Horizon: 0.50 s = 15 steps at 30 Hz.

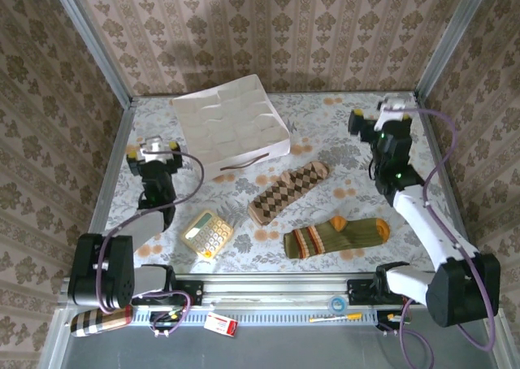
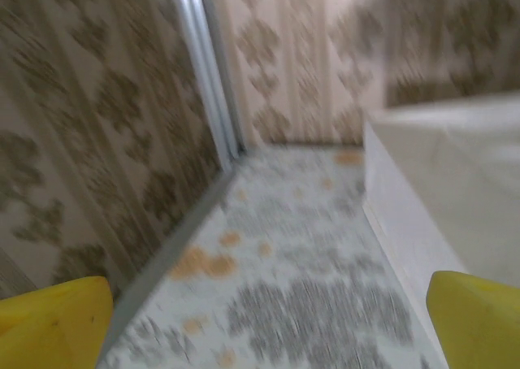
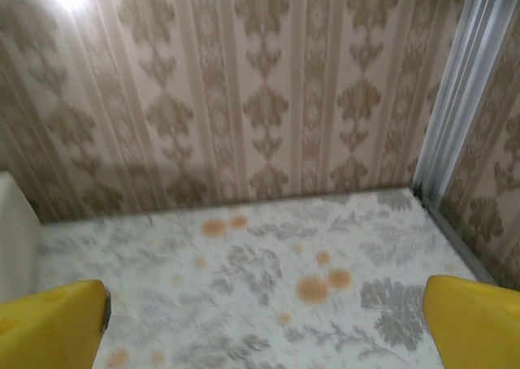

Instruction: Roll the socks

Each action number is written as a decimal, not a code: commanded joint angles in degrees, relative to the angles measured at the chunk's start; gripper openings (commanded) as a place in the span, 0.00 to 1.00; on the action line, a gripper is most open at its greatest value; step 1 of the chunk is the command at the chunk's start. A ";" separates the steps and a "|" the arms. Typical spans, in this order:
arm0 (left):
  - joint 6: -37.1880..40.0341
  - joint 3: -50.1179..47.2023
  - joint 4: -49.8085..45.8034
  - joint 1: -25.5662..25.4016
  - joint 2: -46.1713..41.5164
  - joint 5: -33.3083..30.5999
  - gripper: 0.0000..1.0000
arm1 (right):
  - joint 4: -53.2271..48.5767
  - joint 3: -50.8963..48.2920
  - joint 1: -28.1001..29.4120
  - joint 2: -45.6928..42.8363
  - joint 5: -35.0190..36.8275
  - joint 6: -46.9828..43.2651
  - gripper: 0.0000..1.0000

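Overhead view of a counter point(image 1: 325, 133) covered in a pale floral cloth, walled with patterned wallpaper, with two robot arms mounted at its near edge.

The left hand point(image 1: 153, 149) hovered over the left side of the counter with its yellow-tipped fingers spread as wide as they appeared to go, gripping nothing. The right hand point(image 1: 380, 113) was raised over the far right corner, equally wide open and empty. Each wrist camera looked out between two yellow fingertips at bare cloth and wallpaper; the left hand point(image 2: 264, 320) had a white bag's side just to its right, and the right hand point(image 3: 264, 320) faced the back wall.

Both socks lay flat in the space between the hands. The brown-and-tan argyle sock point(image 1: 288, 192) lay diagonally to the right of the left hand, and to the left of the right hand, closer to the bases. The olive green sock point(image 1: 337, 236), with orange toe and striped cuff, lay closer still to the bases, just beyond the argyle one without touching it, well apart from the left hand.

A white bag point(image 1: 230, 129) lay just right of the left hand. A yellow calculator point(image 1: 206, 233) sat base-ward of that hand.

The socks looked unrolled and unpaired, so the task seemed not yet begun. The open hands probably stood ready, the socks centred within reach of either.
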 commanded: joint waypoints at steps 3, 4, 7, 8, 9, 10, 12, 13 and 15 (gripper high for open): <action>-40.24 23.48 -49.19 2.13 -6.23 -6.22 1.00 | -30.02 13.30 -2.77 0.09 6.71 29.15 1.00; -47.18 23.80 -48.45 5.60 -5.23 2.40 1.00 | -29.19 12.28 -5.62 0.29 -1.47 30.83 1.00; -57.06 28.41 -49.70 12.48 0.64 26.02 1.00 | -31.25 12.23 -4.06 0.62 -6.62 30.68 0.84; -56.21 31.58 -54.21 11.57 1.80 26.86 1.00 | -34.08 13.09 -1.98 0.95 -4.97 30.48 0.81; -53.70 34.66 -58.37 9.44 2.22 26.03 1.00 | -37.33 13.89 0.61 1.37 -3.71 30.01 0.77; -50.92 36.41 -60.75 6.92 2.08 25.11 1.00 | -39.91 14.56 3.10 1.94 -3.79 29.44 0.72; -47.90 37.59 -63.67 1.69 1.55 25.53 1.00 | -44.78 14.10 8.41 3.03 -4.97 29.35 0.62; -47.04 37.50 -64.94 -1.28 1.51 26.90 0.99 | -46.15 13.21 10.95 3.70 -6.16 29.97 0.57; -45.13 36.71 -66.86 -7.53 2.31 30.36 0.88 | -47.29 10.90 14.58 5.38 -8.79 31.90 0.48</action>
